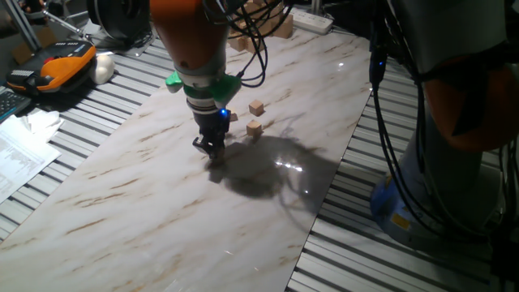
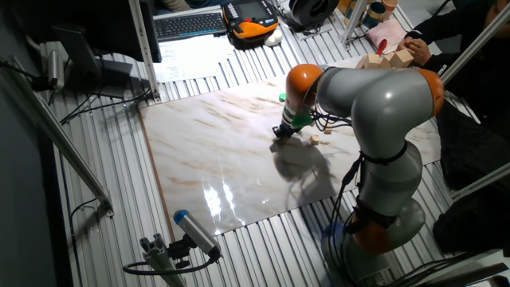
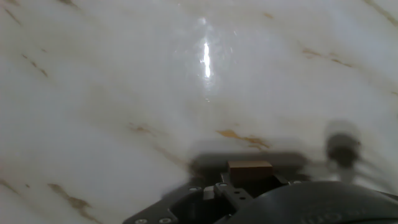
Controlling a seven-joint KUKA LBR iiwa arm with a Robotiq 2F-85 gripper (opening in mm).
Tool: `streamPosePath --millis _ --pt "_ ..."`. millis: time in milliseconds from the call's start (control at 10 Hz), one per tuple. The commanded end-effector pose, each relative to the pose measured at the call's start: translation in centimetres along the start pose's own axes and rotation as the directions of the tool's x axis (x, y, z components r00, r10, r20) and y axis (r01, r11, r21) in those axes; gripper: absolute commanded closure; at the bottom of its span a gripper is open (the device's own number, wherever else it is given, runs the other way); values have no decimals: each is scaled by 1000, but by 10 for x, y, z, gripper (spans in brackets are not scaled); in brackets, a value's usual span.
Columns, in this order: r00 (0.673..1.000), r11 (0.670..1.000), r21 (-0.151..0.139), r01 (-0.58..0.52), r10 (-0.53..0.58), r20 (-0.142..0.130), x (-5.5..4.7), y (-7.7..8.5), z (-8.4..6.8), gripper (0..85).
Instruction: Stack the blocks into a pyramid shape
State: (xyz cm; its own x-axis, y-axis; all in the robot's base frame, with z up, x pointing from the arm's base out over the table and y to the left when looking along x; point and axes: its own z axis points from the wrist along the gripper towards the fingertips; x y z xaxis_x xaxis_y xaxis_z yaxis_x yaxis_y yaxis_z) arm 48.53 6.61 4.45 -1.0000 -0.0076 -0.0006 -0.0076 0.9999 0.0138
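Marbled white bench (image 1: 122,186) fills the scene; the fingers (image 1: 212,151) hang low over its middle, pinching one small tan block (image 3: 249,169). Two more blocks (image 1: 255,127) sit just beside them, apart. Ribbed metal flooring (image 1: 389,259) surrounds the slab.

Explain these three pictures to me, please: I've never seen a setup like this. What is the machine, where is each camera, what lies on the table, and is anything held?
The machine is one orange-and-grey robot arm with a two-fingered gripper lowered close to a marble-patterned table. Two pictures come from fixed cameras on different sides of the table; the blurry third comes from a camera on the hand, looking along the fingers. Small tan wooden cubes lie loose behind the gripper: one, another nearer, a third partly hidden. In the hand view a small tan block sits at the fingers, so one appears to be held, though blur leaves that uncertain. Larger pale blocks lie piled at the far edge.
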Motion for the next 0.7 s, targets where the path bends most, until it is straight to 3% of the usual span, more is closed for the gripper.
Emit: streamPosePath --millis 0,600 --pt "1000 1000 0 1 -1 1 2 -1 0 850" --pt "1000 1000 -2 -27 27 12 11 -1 8 850"
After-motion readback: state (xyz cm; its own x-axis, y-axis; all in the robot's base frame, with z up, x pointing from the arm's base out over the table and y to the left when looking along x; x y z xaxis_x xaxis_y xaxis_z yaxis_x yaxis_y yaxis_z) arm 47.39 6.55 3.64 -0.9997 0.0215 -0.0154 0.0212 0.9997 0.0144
